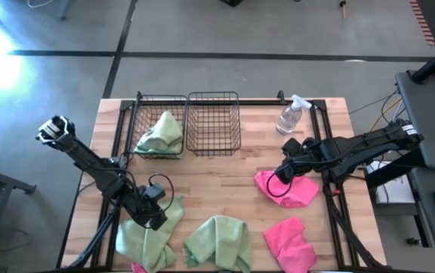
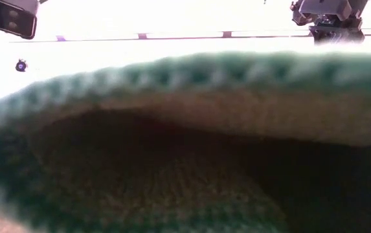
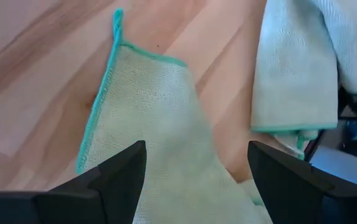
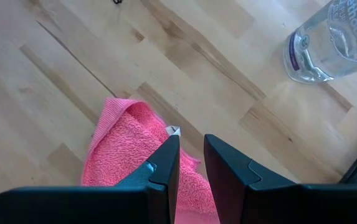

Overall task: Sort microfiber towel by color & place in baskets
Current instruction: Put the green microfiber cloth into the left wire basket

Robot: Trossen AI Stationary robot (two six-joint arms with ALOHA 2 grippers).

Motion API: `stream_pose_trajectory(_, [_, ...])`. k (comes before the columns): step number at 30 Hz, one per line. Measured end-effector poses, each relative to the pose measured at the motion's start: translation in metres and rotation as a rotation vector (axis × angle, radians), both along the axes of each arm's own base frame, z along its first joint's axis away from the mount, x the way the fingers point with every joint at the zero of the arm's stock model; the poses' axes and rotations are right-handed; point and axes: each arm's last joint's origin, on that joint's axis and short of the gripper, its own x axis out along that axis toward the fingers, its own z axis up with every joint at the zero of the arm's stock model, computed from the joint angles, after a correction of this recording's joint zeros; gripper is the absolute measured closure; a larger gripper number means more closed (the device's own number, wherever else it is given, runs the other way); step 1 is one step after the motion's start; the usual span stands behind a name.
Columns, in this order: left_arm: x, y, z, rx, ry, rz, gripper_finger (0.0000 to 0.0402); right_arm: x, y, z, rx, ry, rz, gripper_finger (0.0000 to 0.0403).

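One light green towel (image 1: 160, 135) lies in the left basket (image 1: 137, 114); the right basket (image 1: 213, 121) holds nothing. Two more green towels (image 1: 147, 241) (image 1: 217, 241) lie near the table's front edge, and the middle one fills the low view (image 2: 172, 162). My left gripper (image 3: 197, 168) stands open well above the leftmost green towel (image 3: 153, 124), with nothing between its fingers. My right gripper (image 4: 190, 165) is nearly shut and empty above a pink towel (image 1: 291, 189) at the right. A second pink towel (image 1: 291, 243) lies on the table at the front right. My right gripper has nothing between its two fingers; the pink towel lies below them, with a small white tag (image 4: 173, 130). The fingers slant down from the table's right side. The cloth lies on the table below them.
A clear spray bottle (image 1: 291, 115) stands upright at the far right, close to my right arm. A black rail frame (image 1: 323, 136) runs along the table's sides and back. Bare wood (image 1: 217, 182) lies between the baskets and the front towels.
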Motion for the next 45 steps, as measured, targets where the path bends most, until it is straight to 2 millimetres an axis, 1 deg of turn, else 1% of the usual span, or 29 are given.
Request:
stream_pose_trajectory(3, [0.0, 0.0, 0.0, -0.014, 0.006, 0.021, 0.0138, 0.0, 0.0, 0.0, 0.001, -0.001, -0.002, 0.0335])
stream_pose_trajectory(8, [-0.001, 0.0, -0.001, -0.008, 0.011, -0.012, 0.0138, 0.0, 0.0, 0.0, 0.004, -0.006, -0.01, 0.0335])
stream_pose_trajectory(12, [-0.003, 0.0, -0.005, -0.01, 0.077, -0.032, 0.0138, 0.001, 0.0, 0.0, 0.005, -0.009, -0.009, 0.0335])
stream_pose_trajectory(16, [-0.007, -0.005, -0.017, -0.03, 0.226, -0.052, 0.0138, 0.001, 0.0, 0.0, 0.005, -0.009, -0.009, 0.0335])
stream_pose_trajectory(21, [-0.005, -0.015, -0.037, 0.001, 0.327, -0.091, 0.0138, 0.001, 0.0, 0.0, 0.005, -0.009, -0.009, 0.0335])
stream_pose_trajectory(26, [0.001, -0.02, -0.053, 0.031, 0.364, -0.086, 0.0138, 0.001, 0.0, 0.0, 0.004, -0.009, -0.009, 0.0335])
stream_pose_trajectory(29, [0.006, -0.026, -0.061, 0.011, 0.363, -0.094, 0.0138, 0.001, 0.0, 0.0, 0.004, -0.009, -0.008, 0.0335])
stream_pose_trajectory(33, [0.011, -0.03, -0.067, -0.002, 0.353, -0.097, 0.0141, 0.001, 0.0, 0.0, 0.004, -0.009, -0.008, 0.0335])
stream_pose_trajectory(35, [0.011, -0.03, -0.068, 0.001, 0.359, -0.095, 0.0151, 0.001, 0.0, 0.0, 0.004, -0.009, -0.008, 0.0335])
stream_pose_trajectory(38, [0.01, -0.03, -0.068, 0.002, 0.357, -0.097, 0.0177, 0.001, 0.0, 0.0, 0.004, -0.009, -0.008, 0.0335])
stream_pose_trajectory(45, [0.01, -0.028, -0.064, 0.019, 0.329, -0.115, 0.0262, 0.001, 0.0, 0.0, 0.003, -0.011, -0.009, 0.0335])
